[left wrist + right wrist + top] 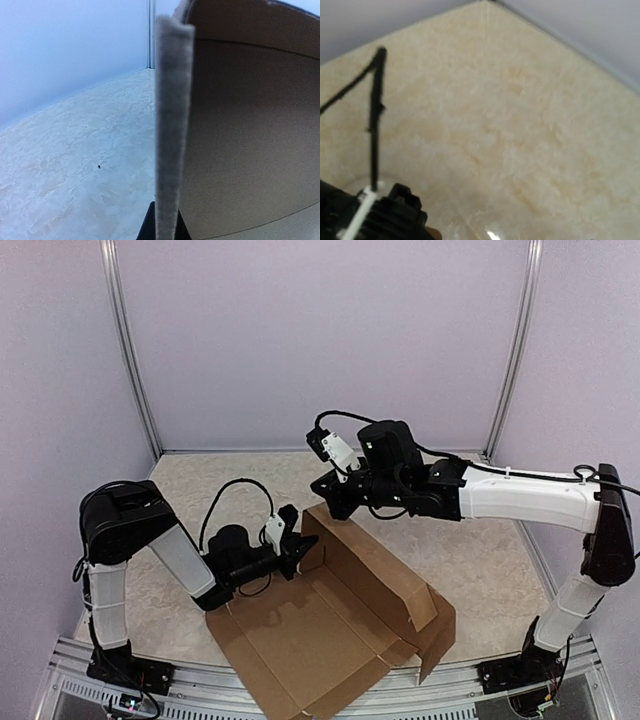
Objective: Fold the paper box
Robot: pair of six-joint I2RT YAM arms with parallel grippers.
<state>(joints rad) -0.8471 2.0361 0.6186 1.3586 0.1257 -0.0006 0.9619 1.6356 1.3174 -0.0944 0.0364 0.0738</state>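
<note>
The left jaws pinched a raised flap of the paper box point(330, 640) on the table point(470, 550); the right jaws were pressed together by its far corner.

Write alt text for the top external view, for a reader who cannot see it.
A half-folded brown corrugated cardboard box lies on a beige marbled table. The left gripper pinches the edge of a raised flap; the right gripper, shut, sits at the upright wall's far corner.

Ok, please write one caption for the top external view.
Left end effector pinches a raised wall of the paper box; right end effector, shut, sits beside its top corner.
</note>
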